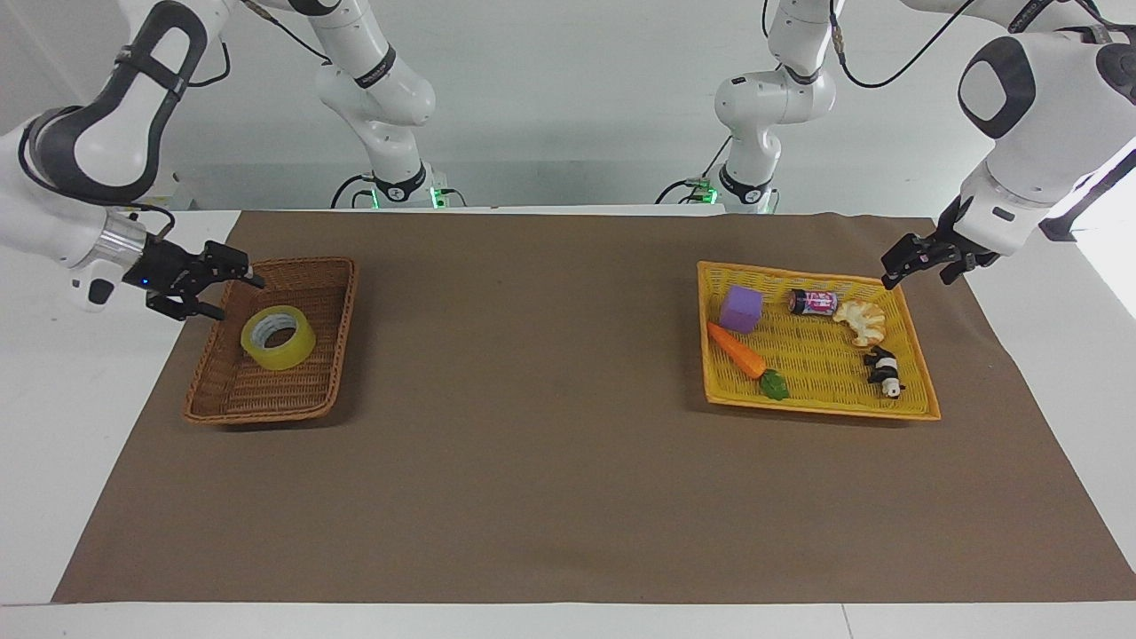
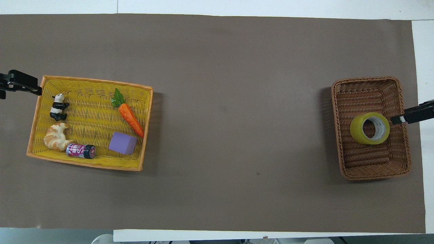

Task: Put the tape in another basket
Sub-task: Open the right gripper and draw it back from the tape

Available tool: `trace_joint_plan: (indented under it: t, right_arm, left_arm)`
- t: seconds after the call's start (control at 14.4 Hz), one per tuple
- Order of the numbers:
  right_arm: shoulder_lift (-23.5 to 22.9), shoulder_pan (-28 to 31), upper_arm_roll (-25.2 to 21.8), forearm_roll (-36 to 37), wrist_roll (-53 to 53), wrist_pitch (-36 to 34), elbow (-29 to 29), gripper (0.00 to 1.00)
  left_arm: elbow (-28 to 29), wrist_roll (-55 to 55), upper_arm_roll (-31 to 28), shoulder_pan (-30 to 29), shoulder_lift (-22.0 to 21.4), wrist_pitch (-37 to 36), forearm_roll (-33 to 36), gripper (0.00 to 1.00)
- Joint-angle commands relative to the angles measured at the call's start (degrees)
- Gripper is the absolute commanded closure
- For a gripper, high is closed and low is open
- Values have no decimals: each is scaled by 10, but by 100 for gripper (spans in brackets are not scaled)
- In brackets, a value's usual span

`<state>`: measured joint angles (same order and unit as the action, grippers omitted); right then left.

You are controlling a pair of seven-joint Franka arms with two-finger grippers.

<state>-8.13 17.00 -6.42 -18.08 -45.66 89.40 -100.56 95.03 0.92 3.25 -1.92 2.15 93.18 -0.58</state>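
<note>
In the overhead view the picture's edges cut off both arms, leaving only the left gripper (image 2: 400,118) and right gripper (image 2: 32,88) tips; the can (image 1: 813,302) label is too small to read

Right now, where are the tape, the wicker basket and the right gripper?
tape (image 1: 279,338), facing view, yellow outer band.
wicker basket (image 1: 293,402), facing view, woven floor near its rim.
right gripper (image 1: 233,286), facing view, between its open fingertips.

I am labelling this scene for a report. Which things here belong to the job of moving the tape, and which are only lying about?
Belonging to the job:
- tape, lying in the brown wicker basket
- right gripper, open beside that basket
- left gripper, open by the yellow basket

Only lying about, all in the yellow basket:
- purple cube
- carrot
- can
- croissant
- panda
</note>
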Motion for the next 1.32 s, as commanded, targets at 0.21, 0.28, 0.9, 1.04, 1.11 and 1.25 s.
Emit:
trace_joint_plan:
  t: [0.21,0.28,0.9,1.04,1.11,1.25]
  right_arm:
    - [68,-92,3,104,204,4,26,0]
    - [76,-100,3,115,255,2,32,0]
    - [113,-127,16,197,393,-61,68,0]
    - [109,-127,17,198,393,-57,71,0]
    - [106,-130,18,204,392,-57,72,0]
    - [95,-134,17,206,392,-72,90,0]
  left_arm:
    - [14,-4,1,-2,-14,-5,11,1]
    - [14,-4,1,-2,-14,-5,11,1]
    - [14,-4,1,-2,-14,-5,11,1]
    - [14,-4,1,-2,-14,-5,11,1]
    - [14,-4,1,-2,-14,-5,11,1]
    - [14,-4,1,-2,-14,-5,11,1]
